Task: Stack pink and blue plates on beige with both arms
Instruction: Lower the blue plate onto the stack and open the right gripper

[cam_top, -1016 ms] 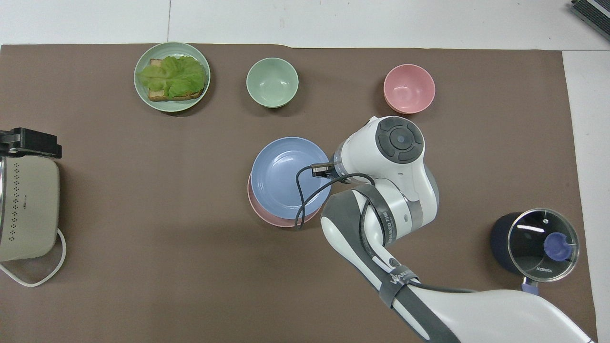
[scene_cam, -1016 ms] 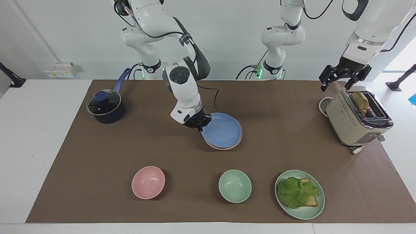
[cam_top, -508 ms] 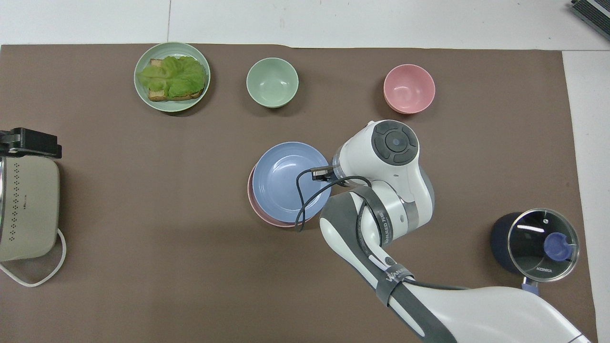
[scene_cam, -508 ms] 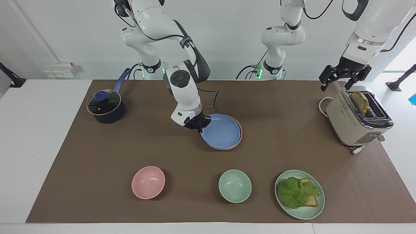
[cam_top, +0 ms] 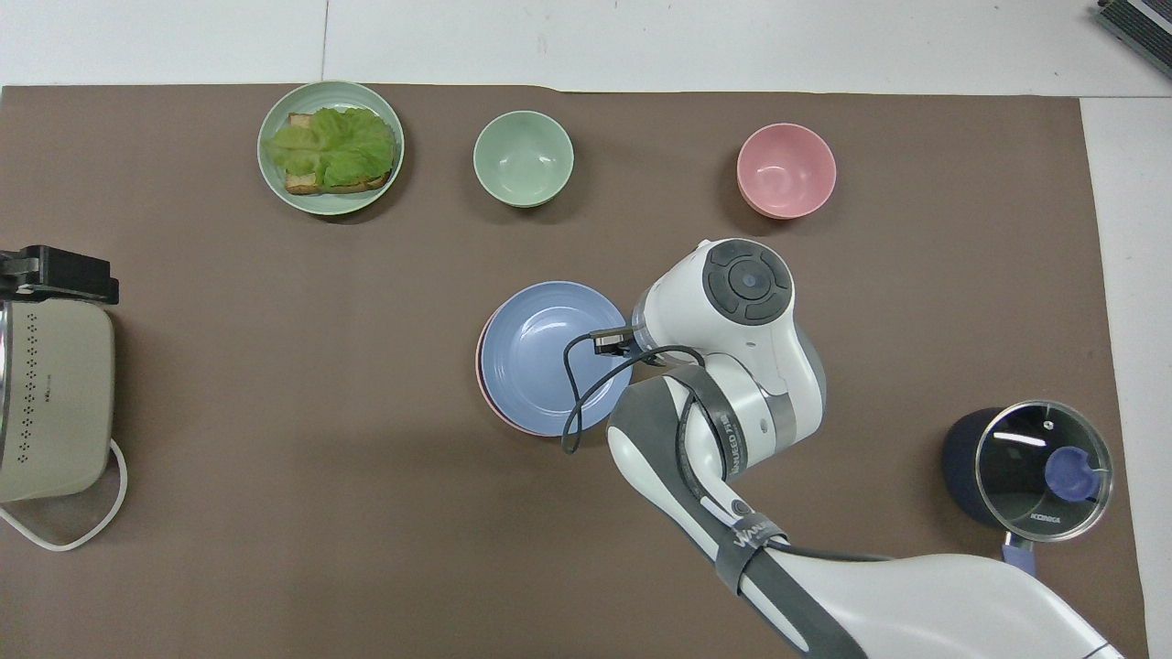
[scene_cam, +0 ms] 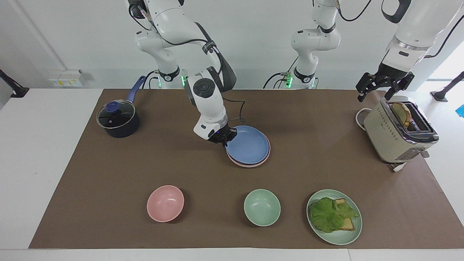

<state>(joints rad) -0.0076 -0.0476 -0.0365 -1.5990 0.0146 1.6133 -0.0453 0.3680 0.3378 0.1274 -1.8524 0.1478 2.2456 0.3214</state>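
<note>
Blue plate [scene_cam: 248, 145], pinched at its rim by the right tool [scene_cam: 219, 138], fingers pressed together on the edge toward the right arm's end of the table [scene_cam: 108, 170]. Shifted in the last second: earlier offset over the pink plate [scene_cam: 267, 154] with a wide pink crescent showing, now nearly centred, only a thin pink sliver visible around the edge. Stack at mid-table, nearer to the robots than the pink bowl [scene_cam: 165, 203] and green bowl [scene_cam: 262, 207]. No beige plate visible, presumably hidden under the pink one. Left tool [scene_cam: 383, 87] spread wide, waiting in the air just above the toaster [scene_cam: 397, 136]. Judging by the alignment, stacking almost finished; release of the blue plate likely next.
</note>
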